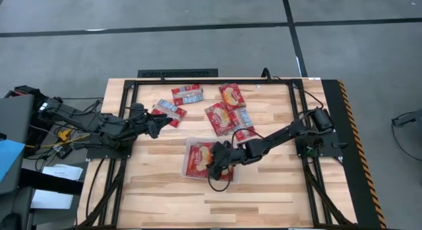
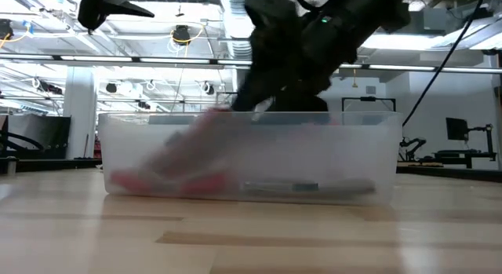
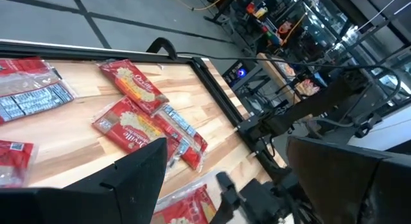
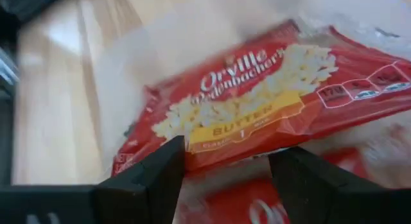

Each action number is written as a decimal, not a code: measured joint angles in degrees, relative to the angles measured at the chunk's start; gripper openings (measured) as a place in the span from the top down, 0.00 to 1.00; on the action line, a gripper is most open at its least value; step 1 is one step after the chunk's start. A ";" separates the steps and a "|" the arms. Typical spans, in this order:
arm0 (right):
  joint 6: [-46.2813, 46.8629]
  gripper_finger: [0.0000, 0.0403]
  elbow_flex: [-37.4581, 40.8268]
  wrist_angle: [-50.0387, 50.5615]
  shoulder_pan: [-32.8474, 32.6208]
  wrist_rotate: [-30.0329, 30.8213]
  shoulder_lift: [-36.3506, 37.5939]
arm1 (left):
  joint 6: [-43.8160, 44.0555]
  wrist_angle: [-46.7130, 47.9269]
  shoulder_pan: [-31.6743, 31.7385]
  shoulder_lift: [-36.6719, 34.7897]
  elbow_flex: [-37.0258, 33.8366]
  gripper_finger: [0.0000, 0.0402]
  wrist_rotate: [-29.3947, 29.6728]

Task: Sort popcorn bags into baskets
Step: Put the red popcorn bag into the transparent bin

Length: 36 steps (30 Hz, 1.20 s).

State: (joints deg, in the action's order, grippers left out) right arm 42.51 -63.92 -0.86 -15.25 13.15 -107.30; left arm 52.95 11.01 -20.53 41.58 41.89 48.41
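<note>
Desk point(image 1: 264, 197) carries everything; clear basket point(image 1: 188, 165) sits near its middle, set within reach of both my arms so either can drop into it; at least two red bags lie inside. My right hand point(image 1: 215, 169) hangs over the basket's right half with a red popcorn bag point(image 4: 257, 102) lying just ahead of its spread fingers point(image 4: 151, 179); I judge it part open and closing, bag about to be gripped; whether the bag touches the basket floor I cannot tell. My left hand point(image 1: 153, 126) waits at the desk's left edge, fingers apart, empty, beside a loose bag point(image 1: 169, 111). Loose bags point(image 1: 224, 115) remain scattered beyond the basket, some overlapping; overlap may hinder a clean pick.
</note>
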 joint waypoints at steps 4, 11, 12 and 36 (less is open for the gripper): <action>-4.18 0.41 -2.68 13.34 0.40 -0.25 0.95 | 0.05 0.44 0.00 -0.02 0.00 0.24 0.00; -12.62 0.44 -8.92 17.64 0.35 0.21 0.42 | 0.76 1.79 0.00 -0.01 0.00 0.24 0.42; -12.74 0.44 -9.31 17.52 0.35 0.45 0.26 | 0.77 1.82 0.00 0.00 0.00 0.24 0.43; -12.55 0.78 -10.26 26.66 -2.34 -3.02 -4.71 | 3.62 6.27 -0.02 0.00 0.00 0.24 0.07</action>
State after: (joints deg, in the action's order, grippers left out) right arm 29.95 -74.17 25.81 -17.59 10.13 -112.01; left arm 56.56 17.27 -20.56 41.58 41.89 48.48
